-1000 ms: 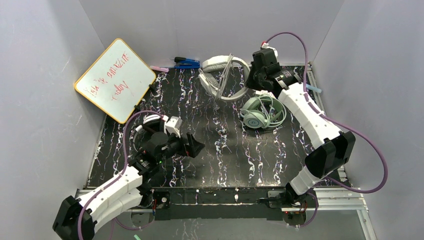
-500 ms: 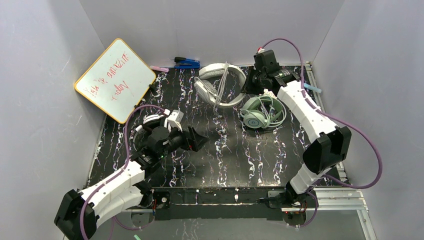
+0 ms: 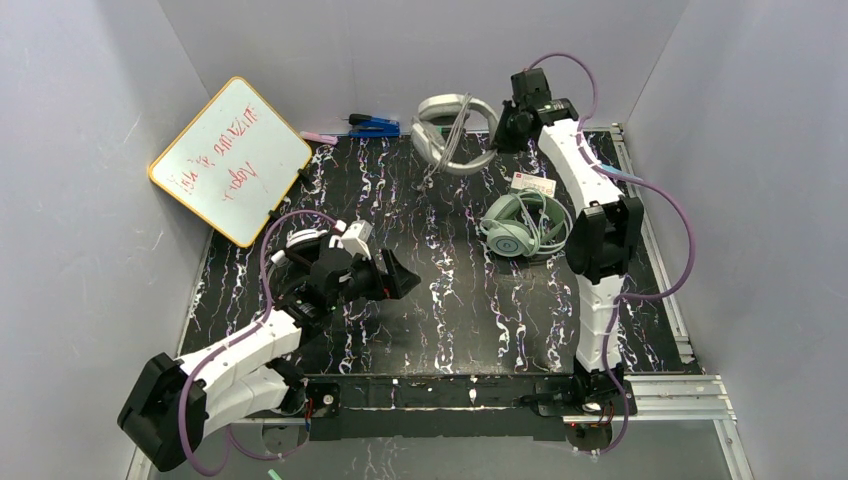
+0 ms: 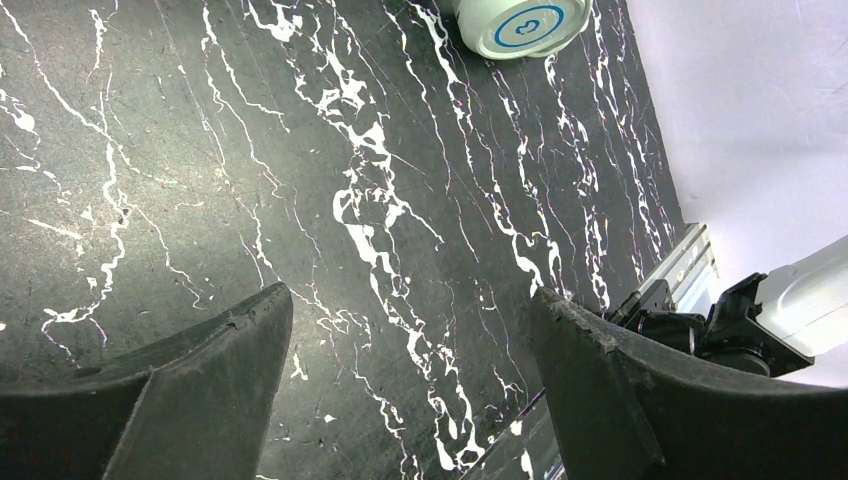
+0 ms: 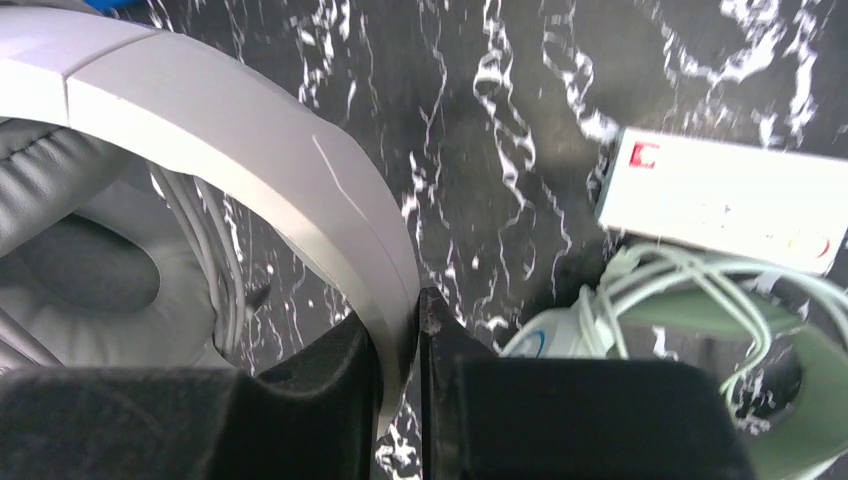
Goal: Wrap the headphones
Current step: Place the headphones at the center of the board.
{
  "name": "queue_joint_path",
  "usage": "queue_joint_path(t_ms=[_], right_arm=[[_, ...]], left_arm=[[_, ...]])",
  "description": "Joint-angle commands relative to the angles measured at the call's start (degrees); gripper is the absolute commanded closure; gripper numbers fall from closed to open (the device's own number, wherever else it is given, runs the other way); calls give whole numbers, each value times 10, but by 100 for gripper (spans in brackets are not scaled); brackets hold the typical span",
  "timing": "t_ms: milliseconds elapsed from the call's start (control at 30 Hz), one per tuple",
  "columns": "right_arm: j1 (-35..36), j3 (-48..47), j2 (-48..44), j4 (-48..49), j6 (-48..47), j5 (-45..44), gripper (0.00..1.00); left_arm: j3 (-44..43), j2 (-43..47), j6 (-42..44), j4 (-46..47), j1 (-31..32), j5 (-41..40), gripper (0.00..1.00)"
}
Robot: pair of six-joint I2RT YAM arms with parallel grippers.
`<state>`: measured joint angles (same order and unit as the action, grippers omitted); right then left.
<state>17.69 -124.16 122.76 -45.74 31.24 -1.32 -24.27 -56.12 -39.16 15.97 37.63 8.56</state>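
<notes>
Counting done: three headsets are seen. One light grey headset (image 3: 432,142) is pinched at its headband by the right gripper (image 3: 497,135). One mint-green headset (image 3: 515,228) is laid near that gripper, on its near side, with one white card (image 3: 533,184) between them. One black-and-white headset (image 3: 303,239) is half hidden behind the left gripper (image 3: 395,278), whose jaws are spread with nothing between them.

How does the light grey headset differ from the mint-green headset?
The light grey headset is clamped by its band in the right end effector, at the far edge; the mint-green headset lies free on the table, closer to its middle. The first is pale grey-white, the second green. Both are over-ear headsets with cable strands across them.
</notes>
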Motion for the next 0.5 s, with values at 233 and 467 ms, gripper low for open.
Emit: queue_joint_path(t_ms=[233, 467], right_arm=[[25, 128, -96, 113, -35, -27, 99], [102, 458, -222, 274, -1, -90, 99]], left_arm=[[-25, 6, -4, -8, 2, -29, 12], [23, 0, -47, 28, 2, -43, 10]])
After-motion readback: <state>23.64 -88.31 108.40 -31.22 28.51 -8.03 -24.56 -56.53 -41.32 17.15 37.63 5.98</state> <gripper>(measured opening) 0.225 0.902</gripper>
